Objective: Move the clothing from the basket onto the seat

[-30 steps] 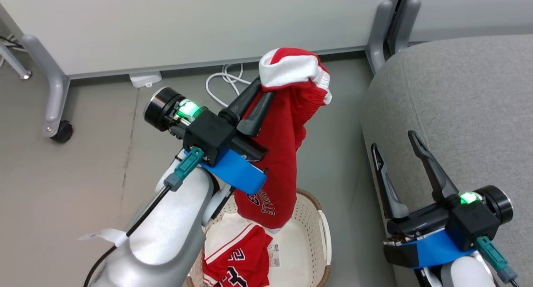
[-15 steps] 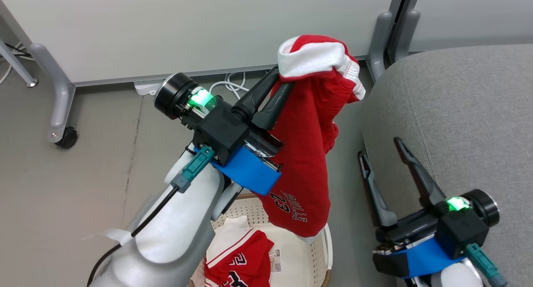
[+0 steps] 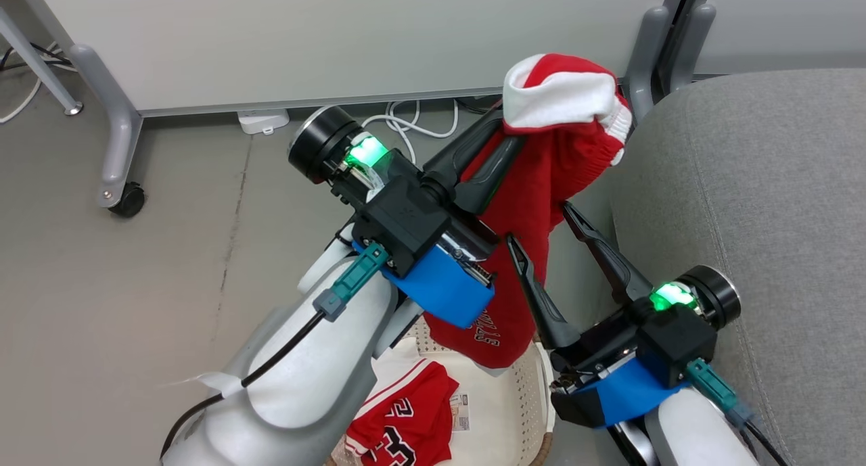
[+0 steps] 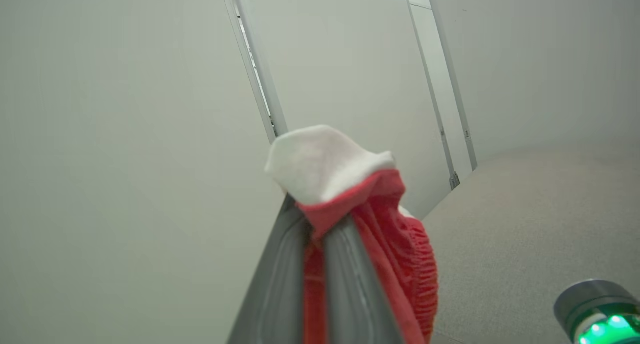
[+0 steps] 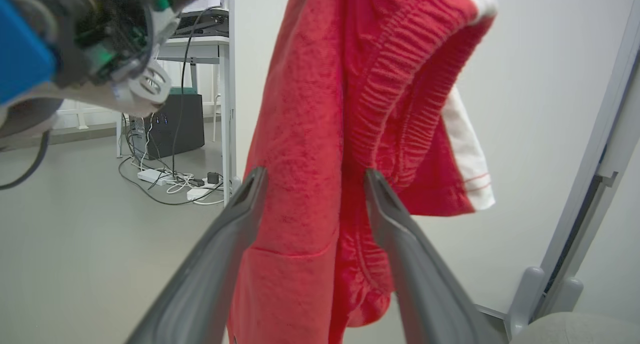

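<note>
Left gripper (image 3: 504, 129): fingers clamped tight on red sports shorts with a white panel (image 3: 541, 189). White fold bunched above the tips, red cloth hanging below them. Right gripper (image 3: 536, 222): fingers spread wide, one either side of the hanging cloth, lower than the left fingers; contact cannot be told. Large light-grey upholstered sofa seat (image 3: 744, 182) just beyond the right fingers. Red jersey with white trim (image 3: 406, 415) lies in the cream perforated plastic basket (image 3: 521, 391), well below both fingertip pairs.

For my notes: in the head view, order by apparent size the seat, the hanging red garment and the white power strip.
1. seat
2. hanging red garment
3. white power strip
The garment hangs nearer the camera, which enlarges it.
</note>
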Controlling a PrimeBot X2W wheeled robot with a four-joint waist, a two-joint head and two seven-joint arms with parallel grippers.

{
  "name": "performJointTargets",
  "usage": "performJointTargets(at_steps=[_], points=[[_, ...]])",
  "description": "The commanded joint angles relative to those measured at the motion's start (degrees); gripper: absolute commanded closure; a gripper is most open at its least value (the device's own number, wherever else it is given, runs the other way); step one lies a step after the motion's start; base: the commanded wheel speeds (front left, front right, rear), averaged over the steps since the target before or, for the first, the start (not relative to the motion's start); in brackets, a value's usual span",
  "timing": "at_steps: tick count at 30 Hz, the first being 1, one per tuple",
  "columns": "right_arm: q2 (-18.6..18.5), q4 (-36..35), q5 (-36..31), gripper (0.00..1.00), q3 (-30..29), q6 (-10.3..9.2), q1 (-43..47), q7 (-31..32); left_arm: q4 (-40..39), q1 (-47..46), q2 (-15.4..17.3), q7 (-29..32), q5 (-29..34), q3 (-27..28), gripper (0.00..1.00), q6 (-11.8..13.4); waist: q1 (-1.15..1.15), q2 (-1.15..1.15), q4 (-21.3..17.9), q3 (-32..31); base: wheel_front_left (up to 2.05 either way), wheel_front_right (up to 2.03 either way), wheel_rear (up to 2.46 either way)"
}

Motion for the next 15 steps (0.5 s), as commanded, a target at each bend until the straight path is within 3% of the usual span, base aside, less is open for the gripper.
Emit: performJointTargets(at_steps=[1,10,11,12,15], points=[[-0.2,1.4,0.2,0.0,0.4,0.01,-1.8,0.0,-0.4,-1.1,-0.4,-0.3,0.1,-0.2,1.0,0.0,-0.01,0.0,0.5,0.4,0.0,0.0,0.0],[-0.2,9.6,2.2,0.0,1.8,0.01,-8.3,0.0,-1.1,-1.7,-1.1,-0.3,-0.5,-1.7,1.0,0.0,-0.01,0.0,2.1,1.4,0.0,0.0,0.0],[-0.2,10.2,2.4,0.7,1.8,0.01,-8.9,0.0,-1.2,-1.7,-1.2,-0.3,-0.4,-1.8,1.0,0.0,-0.01,0.0,2.2,1.5,0.0,0.0,0.0],[-0.2,10.6,2.6,1.0,1.9,0.01,-9.3,0.0,-1.2,-1.6,-1.3,-0.3,-0.4,-1.9,1.0,0.0,-0.01,0.0,2.3,1.5,0.0,0.0,0.0],[-0.2,11.1,3.4,1.0,2.0,0.01,-10.0,0.0,-1.1,-1.4,-1.4,-0.3,-0.6,-1.9,1.0,0.0,-0.01,0.0,2.5,1.6,0.0,0.0,0.0]])
